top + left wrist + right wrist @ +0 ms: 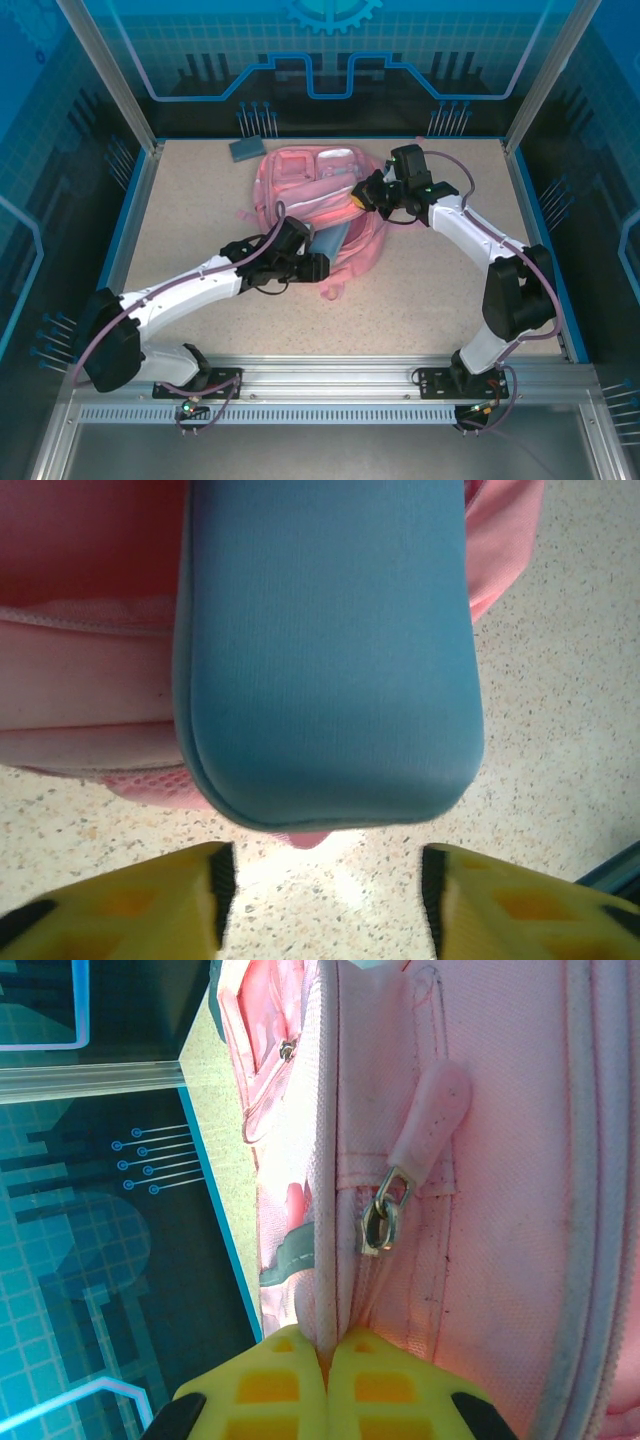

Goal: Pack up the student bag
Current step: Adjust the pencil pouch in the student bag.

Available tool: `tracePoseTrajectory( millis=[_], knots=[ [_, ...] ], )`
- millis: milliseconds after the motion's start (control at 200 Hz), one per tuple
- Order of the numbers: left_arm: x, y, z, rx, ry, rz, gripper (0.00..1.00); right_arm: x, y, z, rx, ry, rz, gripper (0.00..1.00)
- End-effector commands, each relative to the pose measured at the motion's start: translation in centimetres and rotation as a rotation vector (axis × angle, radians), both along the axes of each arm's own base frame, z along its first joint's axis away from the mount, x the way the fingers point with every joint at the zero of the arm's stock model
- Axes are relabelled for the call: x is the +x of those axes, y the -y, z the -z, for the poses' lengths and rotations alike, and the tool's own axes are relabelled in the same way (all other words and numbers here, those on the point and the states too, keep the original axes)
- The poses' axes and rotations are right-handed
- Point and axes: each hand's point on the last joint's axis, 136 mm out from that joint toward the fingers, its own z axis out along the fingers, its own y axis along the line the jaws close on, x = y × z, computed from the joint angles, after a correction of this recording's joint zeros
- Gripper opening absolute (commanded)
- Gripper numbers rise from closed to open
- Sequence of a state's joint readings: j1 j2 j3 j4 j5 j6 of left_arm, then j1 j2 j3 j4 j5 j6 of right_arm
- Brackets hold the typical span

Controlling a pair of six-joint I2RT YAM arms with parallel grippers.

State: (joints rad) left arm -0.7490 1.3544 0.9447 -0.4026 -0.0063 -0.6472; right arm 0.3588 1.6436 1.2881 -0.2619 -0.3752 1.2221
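Note:
The student bag (300, 190) is a soft pink backpack lying flat in the middle of the table. A blue-grey padded case (325, 650) pokes out of the bag's near opening, its rounded end toward my left gripper (328, 880). That gripper is open; its yellow fingers (130, 905) stand just short of the case with bare table between them. From above, the left gripper (318, 265) sits at the bag's near edge. My right gripper (328, 1345) is shut on a fold of the bag's pink fabric (500, 1160) beside a metal zip pull (380, 1225), at the bag's right side (362, 195).
A small grey-blue flat object (246, 149) lies at the back of the table, just left of the bag. Blue-edged glass walls (140, 200) enclose the speckled tabletop (200, 210), and a metal rail (330, 385) runs along the near edge.

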Motion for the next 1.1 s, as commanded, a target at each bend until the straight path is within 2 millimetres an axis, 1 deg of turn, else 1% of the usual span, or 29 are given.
tracePoseTrajectory(
  millis=[0, 110, 165, 300, 455, 585, 685, 780, 895, 1000, 1031, 1096],
  knots=[
    [1.2, 1.6, -0.3, -0.065, 0.028, -0.012, 0.45, -0.1, 0.0, -3.1, 0.036, 0.097, -0.023, 0.00],
    [2.8, 2.6, -0.4, -0.110, 0.069, -0.047, 0.36, -0.3, -0.2, -3.1, 0.039, 0.094, -0.027, 0.00],
    [3.8, 3.1, -0.5, -0.128, 0.100, -0.063, 0.33, -0.4, -0.2, -3.0, 0.034, 0.090, -0.029, 0.00],
    [6.2, 4.3, -0.8, -0.145, 0.235, -0.089, 0.33, -1.0, 0.2, -2.5, 0.020, 0.079, -0.023, 0.00],
    [8.7, 4.6, 0.1, -0.132, 0.315, -0.157, 0.33, -1.5, 0.3, -1.7, 0.017, 0.059, -0.023, 0.00],
    [9.9, 5.2, 0.7, -0.151, 0.343, -0.190, 0.30, -2.0, 0.5, -1.0, 0.013, 0.043, -0.019, 0.00],
    [10.6, 5.7, 0.4, -0.177, 0.371, -0.195, 0.28, -2.3, 0.7, -0.6, 0.005, 0.035, -0.019, 0.00],
    [10.6, 6.0, 0.0, -0.189, 0.370, -0.180, 0.27, -2.7, 0.8, 0.3, -0.013, 0.017, -0.021, 0.00],
    [9.2, 5.5, 0.0, -0.196, 0.317, -0.171, 0.31, -3.1, 1.1, 2.0, -0.038, -0.015, -0.020, 0.00],
    [6.8, 5.1, -0.2, -0.208, 0.240, -0.112, 0.40, -3.2, 1.9, 3.2, -0.077, -0.028, -0.006, 0.00],
    [5.9, 4.9, 0.0, -0.202, 0.192, -0.094, 0.42, -3.2, 2.2, 3.5, -0.091, -0.031, 0.000, 0.00],
    [3.8, 4.9, -0.6, -0.203, 0.055, -0.048, 0.42, -3.2, 3.0, 4.1, -0.117, -0.040, 0.013, 0.00]
  ],
)
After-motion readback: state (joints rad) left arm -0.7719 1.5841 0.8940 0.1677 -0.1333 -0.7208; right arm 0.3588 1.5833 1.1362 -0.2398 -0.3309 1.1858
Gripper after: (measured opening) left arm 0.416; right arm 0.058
